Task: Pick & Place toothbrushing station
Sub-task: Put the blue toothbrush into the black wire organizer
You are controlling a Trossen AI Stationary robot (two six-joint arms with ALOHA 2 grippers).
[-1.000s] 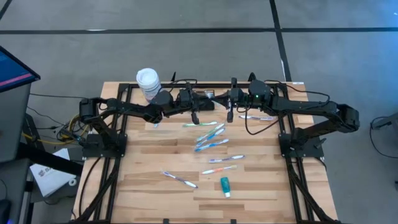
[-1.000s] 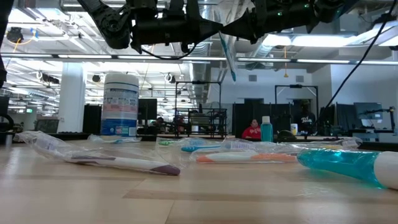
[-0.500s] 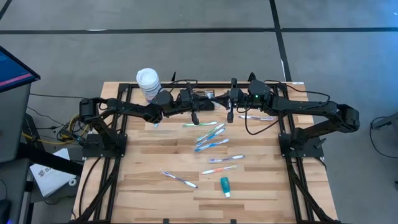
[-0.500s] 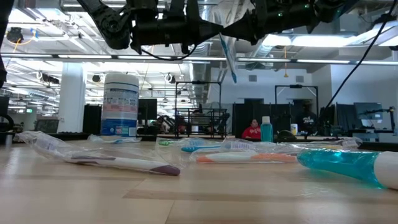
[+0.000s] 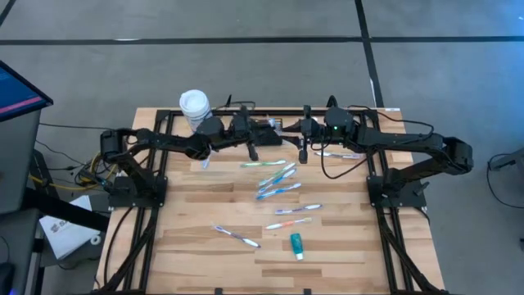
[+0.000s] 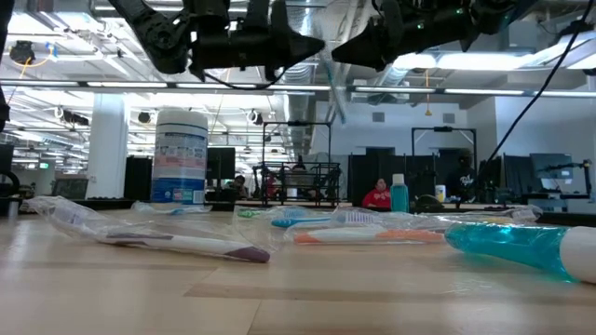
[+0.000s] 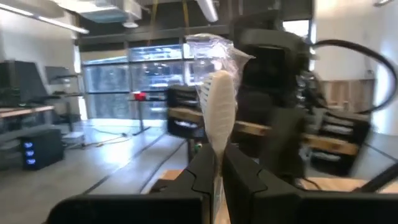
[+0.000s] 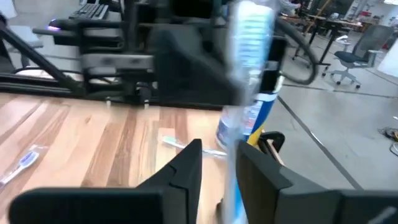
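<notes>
— Since a second ago the right gripper [image 8: 227, 155] has let go: its fingers now stand apart on either side of the wrapped toothbrush [image 7: 217, 112], and the two arms have drawn slightly apart.

— And the left gripper [image 7: 217, 163]?

— Clamped on that toothbrush, holding it upright, high over the table's far middle.

— Where's the basket [image 6: 300, 177]?

— At the far edge, centre, below both grippers, standing on the table [image 5: 196, 246].

— Anything else?

— White-lidded canister [image 5: 194, 105] at far left; loose wrapped toothbrushes [image 5: 278, 184] mid-table; a teal tube [image 5: 295, 244] nearer.
</notes>
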